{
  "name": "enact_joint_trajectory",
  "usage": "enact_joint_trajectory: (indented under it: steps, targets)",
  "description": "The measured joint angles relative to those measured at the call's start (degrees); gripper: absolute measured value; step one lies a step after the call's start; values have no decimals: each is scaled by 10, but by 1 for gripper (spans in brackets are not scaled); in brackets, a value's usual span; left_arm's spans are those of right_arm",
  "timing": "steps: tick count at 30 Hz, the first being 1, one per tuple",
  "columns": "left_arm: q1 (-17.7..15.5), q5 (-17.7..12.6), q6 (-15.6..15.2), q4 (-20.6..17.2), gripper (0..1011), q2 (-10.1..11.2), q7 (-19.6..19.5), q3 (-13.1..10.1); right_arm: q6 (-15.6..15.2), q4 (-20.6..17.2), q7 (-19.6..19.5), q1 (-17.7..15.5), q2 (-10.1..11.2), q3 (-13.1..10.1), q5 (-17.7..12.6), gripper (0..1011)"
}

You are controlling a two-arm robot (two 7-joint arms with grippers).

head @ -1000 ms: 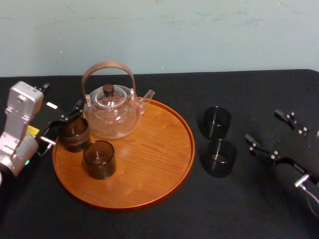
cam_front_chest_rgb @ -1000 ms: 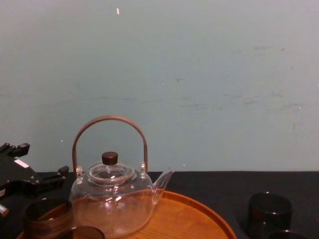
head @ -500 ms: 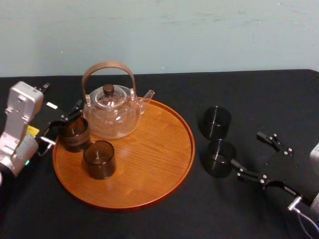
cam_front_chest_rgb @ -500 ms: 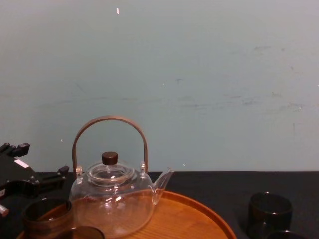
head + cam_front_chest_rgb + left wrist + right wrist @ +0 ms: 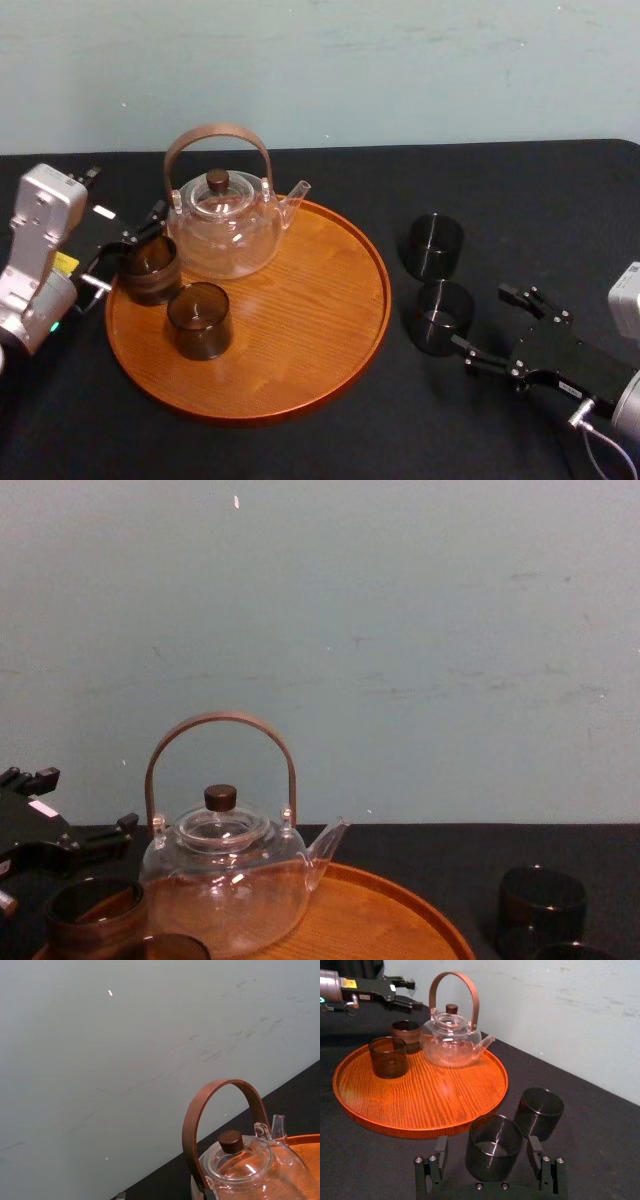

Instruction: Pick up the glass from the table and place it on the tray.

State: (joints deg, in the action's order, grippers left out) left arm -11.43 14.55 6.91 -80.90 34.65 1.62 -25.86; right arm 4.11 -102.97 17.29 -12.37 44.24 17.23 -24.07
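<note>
Where the black cloth of the table (image 5: 520, 190) is seen bare to the right of the tray (image 5: 300, 335), two dark smoked glasses are stood one behind the other, well clear of the table's back and right edges. The nearer glass (image 5: 494, 1146) is set on the cloth near the tray's right rim, and a strip of cloth is seen between the two. The farther glass (image 5: 539, 1111) is placed close behind it; whether they touch cannot be told. The right gripper (image 5: 484, 320) is held low over the table at the right of the nearer glass, its jaws spread wide. In the right wrist view that glass is framed between the two fingers (image 5: 441, 1154), with a gap shown on either side. Open cloth is seen behind and around this gripper.

On the tray, a broad stretch of bare wood is seen across the middle and right half. The glass teapot (image 5: 222, 222), fitted with a bent wooden handle, is stood at the back left. The front brown glass (image 5: 199, 320) and the rear brown glass (image 5: 150, 268) are placed along the left side. The left gripper (image 5: 125, 248) is parked at the tray's left rim, jaws spread, just beside the rear brown glass.

The nearer glass is shaped as a short, straight-walled cylinder of dark translucent glass. It is stood upright and open-topped, and light is caught in its thick base.
</note>
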Motion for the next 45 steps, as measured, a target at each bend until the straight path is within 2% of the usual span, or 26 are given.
enact_joint_trajectory:
  steps: [12, 20, 34, 45]
  targets:
    - [0, 0, 0, 0, 1001, 0, 0, 0, -15, 16, 10, 2, -18, -9, 9, 1002]
    - [0, 0, 0, 0, 1001, 0, 0, 0, -24, 35, 19, 11, -32, -8, 24, 1002]
    - [0, 0, 0, 0, 1001, 0, 0, 0, -43, 66, 39, 42, -62, -7, 43, 1002]
    - [0, 0, 0, 0, 1001, 0, 0, 0, -65, 94, 61, 83, -93, -1, 57, 1002]
